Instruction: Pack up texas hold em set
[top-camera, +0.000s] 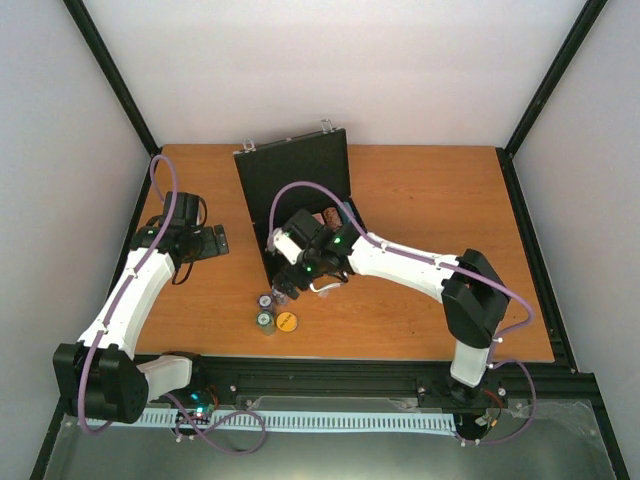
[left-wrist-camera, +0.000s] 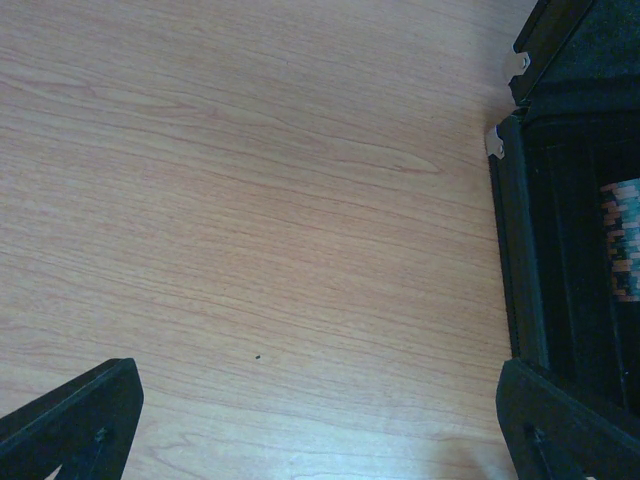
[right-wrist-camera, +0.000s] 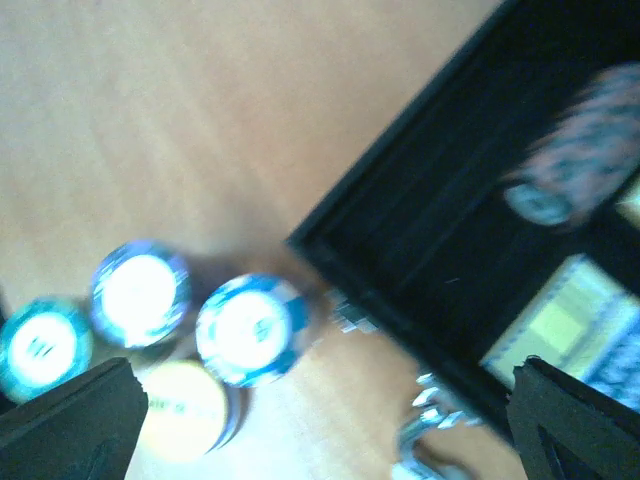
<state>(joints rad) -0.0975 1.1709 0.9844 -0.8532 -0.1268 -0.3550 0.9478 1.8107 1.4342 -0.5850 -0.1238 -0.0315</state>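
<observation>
The black case (top-camera: 300, 180) of the texas hold em set lies open at the back middle of the table, with a row of chips (top-camera: 330, 215) inside. Several chip stacks (top-camera: 266, 322) stand on the wood just in front of it. My right gripper (top-camera: 284, 291) hovers open over the case's near edge and those stacks. Its wrist view is blurred: blue-and-white stacks (right-wrist-camera: 250, 328) and a yellow one (right-wrist-camera: 185, 410) lie low between the open right gripper (right-wrist-camera: 320, 430) fingers, touching neither. The case (right-wrist-camera: 450, 200) is up right. My left gripper (top-camera: 213, 240) is open left of the case, holding nothing.
In the left wrist view the open left gripper (left-wrist-camera: 320, 430) looks down on bare wood, with the case (left-wrist-camera: 520, 250) wall and its silver corners at the right. The case's silver latches (right-wrist-camera: 430, 400) face the stacks. Black frame posts stand at the table's corners.
</observation>
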